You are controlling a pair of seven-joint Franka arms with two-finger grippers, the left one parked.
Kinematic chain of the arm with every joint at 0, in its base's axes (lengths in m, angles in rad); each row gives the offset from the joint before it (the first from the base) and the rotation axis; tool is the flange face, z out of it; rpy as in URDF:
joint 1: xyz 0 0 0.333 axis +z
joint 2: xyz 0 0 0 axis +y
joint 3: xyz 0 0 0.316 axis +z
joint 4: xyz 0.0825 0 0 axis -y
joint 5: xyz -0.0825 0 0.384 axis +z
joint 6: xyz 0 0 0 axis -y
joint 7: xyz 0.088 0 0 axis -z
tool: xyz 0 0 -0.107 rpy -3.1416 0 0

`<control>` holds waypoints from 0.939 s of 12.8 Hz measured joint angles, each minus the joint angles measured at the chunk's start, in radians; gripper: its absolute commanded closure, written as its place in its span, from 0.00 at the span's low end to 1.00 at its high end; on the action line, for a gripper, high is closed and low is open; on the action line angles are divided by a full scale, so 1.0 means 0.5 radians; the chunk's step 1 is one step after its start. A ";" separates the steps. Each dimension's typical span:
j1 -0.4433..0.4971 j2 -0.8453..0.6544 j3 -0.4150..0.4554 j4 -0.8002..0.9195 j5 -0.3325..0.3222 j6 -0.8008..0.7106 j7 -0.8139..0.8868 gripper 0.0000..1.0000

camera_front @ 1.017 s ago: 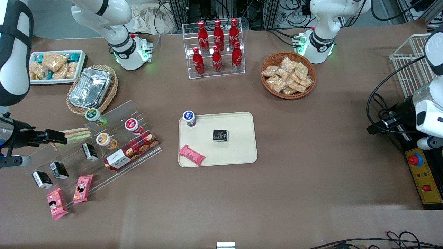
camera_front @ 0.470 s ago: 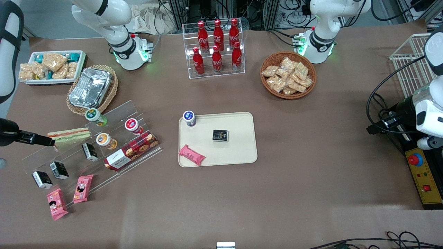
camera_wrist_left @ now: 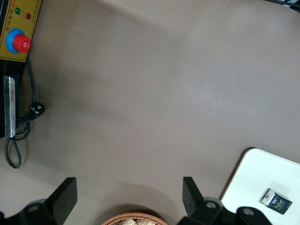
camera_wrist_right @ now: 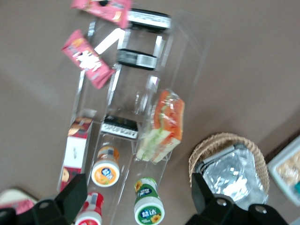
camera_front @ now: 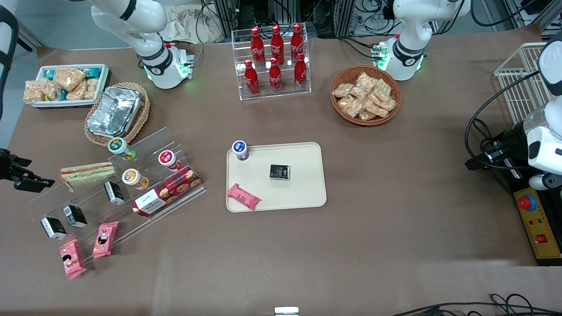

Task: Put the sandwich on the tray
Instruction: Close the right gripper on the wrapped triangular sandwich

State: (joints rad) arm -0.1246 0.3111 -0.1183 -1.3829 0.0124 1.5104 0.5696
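The sandwich [camera_front: 86, 172] [camera_wrist_right: 164, 125], a cream wedge with red, orange and green stripes on its edge, lies on the upper step of a clear acrylic shelf [camera_front: 116, 184]. My right gripper [camera_front: 27, 174] [camera_wrist_right: 136, 199] hovers apart from it, toward the working arm's end of the table. The gripper is open and holds nothing. The cream-beige tray [camera_front: 303, 184] [camera_wrist_left: 255, 178] lies mid-table, carrying a blue-lidded cup [camera_front: 239, 150], a small black box [camera_front: 279, 171] and a pink snack bar [camera_front: 243, 196].
The shelf also holds lidded cups [camera_front: 131, 177], small black boxes [camera_front: 74, 215], a cookie box [camera_front: 167, 191] and pink bars [camera_front: 104, 239]. A foil container [camera_front: 115, 110] in a wicker basket and a white snack tray [camera_front: 66, 84] stand farther from the camera. A cola rack [camera_front: 274, 61] and a snack basket [camera_front: 365, 95] also stand there.
My gripper was high above the table a second ago and has drawn back toward the working arm's end of the table. The sandwich stays on the shelf.
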 measured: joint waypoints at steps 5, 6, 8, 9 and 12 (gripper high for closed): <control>-0.074 0.054 -0.005 -0.195 0.007 0.096 0.251 0.01; -0.080 0.061 -0.006 -0.229 0.026 0.126 0.260 0.01; -0.102 0.064 -0.008 -0.281 0.086 0.175 0.272 0.01; -0.117 0.064 -0.009 -0.300 0.099 0.193 0.272 0.01; -0.128 0.064 -0.008 -0.370 0.105 0.244 0.272 0.02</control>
State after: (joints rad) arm -0.1884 0.3431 -0.1224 -1.5679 0.0650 1.6324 0.7058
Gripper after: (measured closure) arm 0.009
